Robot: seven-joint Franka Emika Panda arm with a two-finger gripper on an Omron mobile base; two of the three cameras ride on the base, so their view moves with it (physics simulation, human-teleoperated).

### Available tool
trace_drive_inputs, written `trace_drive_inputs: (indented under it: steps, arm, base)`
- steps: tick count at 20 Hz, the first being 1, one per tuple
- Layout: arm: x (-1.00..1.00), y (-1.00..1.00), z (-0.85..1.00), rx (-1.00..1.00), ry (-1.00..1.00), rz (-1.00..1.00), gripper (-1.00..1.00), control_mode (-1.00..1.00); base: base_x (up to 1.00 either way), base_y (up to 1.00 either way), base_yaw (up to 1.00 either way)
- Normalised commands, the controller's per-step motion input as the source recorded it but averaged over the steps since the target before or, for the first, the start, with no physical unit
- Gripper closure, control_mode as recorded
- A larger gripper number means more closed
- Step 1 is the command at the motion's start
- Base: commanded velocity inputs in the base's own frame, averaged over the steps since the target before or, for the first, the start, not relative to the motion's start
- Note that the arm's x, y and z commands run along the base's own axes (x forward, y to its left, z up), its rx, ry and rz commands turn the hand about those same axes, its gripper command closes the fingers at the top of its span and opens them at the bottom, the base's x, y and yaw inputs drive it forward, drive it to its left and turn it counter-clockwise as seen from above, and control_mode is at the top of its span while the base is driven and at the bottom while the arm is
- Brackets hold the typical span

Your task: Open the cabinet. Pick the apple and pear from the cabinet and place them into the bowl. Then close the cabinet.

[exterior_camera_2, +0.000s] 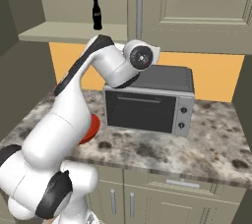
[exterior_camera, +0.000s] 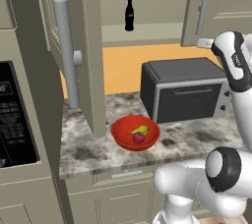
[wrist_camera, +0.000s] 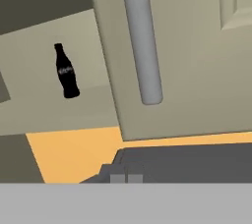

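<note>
The cabinet's left door [exterior_camera: 91, 46] stands swung wide open toward me, its bar handle [exterior_camera: 66, 51] in front. The right door [exterior_camera: 221, 7] covers the cabinet's right half. My gripper [exterior_camera: 203, 43] hangs just below that door's bar handle [wrist_camera: 142, 36], above the oven, touching nothing. Its fingertips [wrist_camera: 117, 178] sit close together, shut and empty. On the counter, the red bowl [exterior_camera: 120, 129] holds the dark-red apple [exterior_camera: 139, 138] and the yellow-green pear [exterior_camera: 141, 130]. A sliver of the bowl [exterior_camera_2: 91, 128] peeks out behind my arm.
A dark cola bottle [exterior_camera: 129, 15] stands alone on the open cabinet shelf [exterior_camera_2: 64, 32]. A dark grey toaster oven [exterior_camera: 184, 93] sits on the speckled counter [exterior_camera: 83, 152] right of the bowl. A tall unit with a black panel [exterior_camera: 15, 115] bounds the left.
</note>
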Motion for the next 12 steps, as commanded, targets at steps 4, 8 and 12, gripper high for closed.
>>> trace_drive_inputs:
  steps: [4,8,12]
  arm:
    - [-0.64,0.0,0.14,-0.06,0.0,0.0,1.0,-1.0]
    - [-0.61,0.01,0.14,-0.07,0.0,0.0,1.0,-1.0]
    - [-0.59,0.12,0.25,-0.05,0.0,0.0,1.0,-1.0]
  base:
    - [0.0,0.0,0.0]
    - [0.0,0.0,0.0]
    - [0.0,0.0,0.0]
